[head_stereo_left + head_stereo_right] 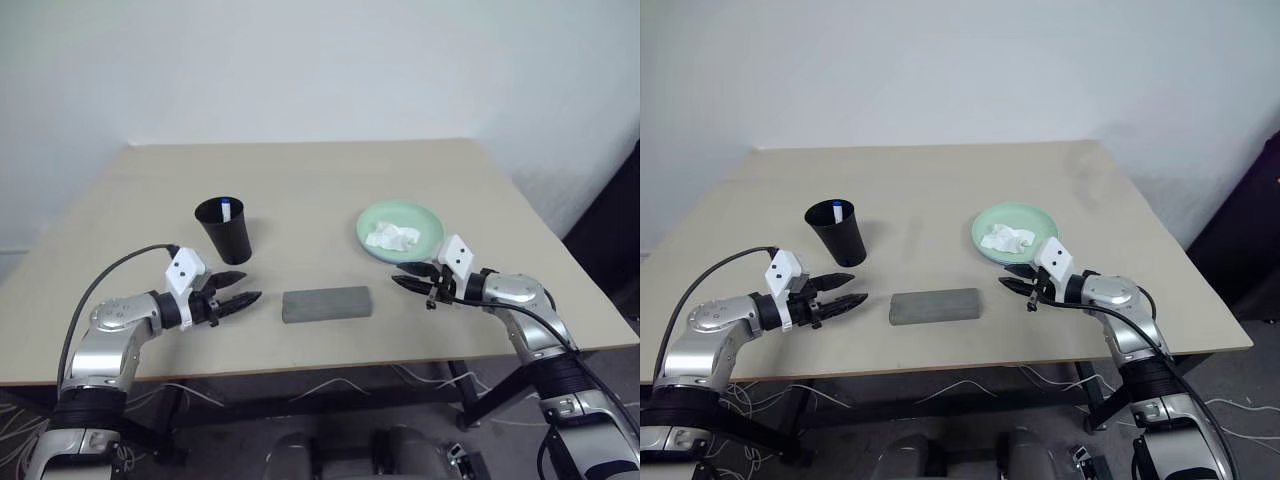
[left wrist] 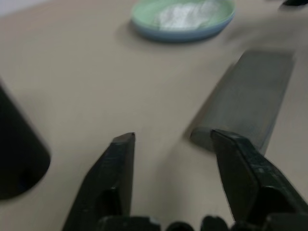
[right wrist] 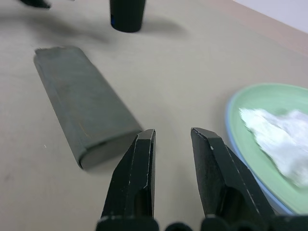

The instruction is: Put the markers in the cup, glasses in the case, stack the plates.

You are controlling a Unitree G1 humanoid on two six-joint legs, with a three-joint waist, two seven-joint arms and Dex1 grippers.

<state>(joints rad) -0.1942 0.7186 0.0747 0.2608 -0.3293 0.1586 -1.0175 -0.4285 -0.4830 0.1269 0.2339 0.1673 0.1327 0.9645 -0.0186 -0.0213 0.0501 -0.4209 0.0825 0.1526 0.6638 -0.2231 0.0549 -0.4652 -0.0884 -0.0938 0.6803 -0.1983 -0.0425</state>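
Observation:
The black cup (image 1: 224, 235) stands left of centre, and the white, blue-tipped end of a marker (image 1: 227, 209) shows at its rim. In front of it lies the grey case (image 1: 326, 304), lid shut; the glasses are out of view. At the right, the mint green plate (image 1: 425, 222) sits on the light blue plate (image 3: 231, 126). My left gripper (image 1: 250, 286) is open and empty, low over the table between cup and case. My right gripper (image 1: 400, 275) is narrowly open and empty, just in front of the plates, right of the case.
A crumpled white tissue (image 1: 392, 236) lies in the green plate. The beige table (image 1: 300, 170) ends close behind both grippers at its front edge. A white wall stands behind it. Loose cables hang under the front edge.

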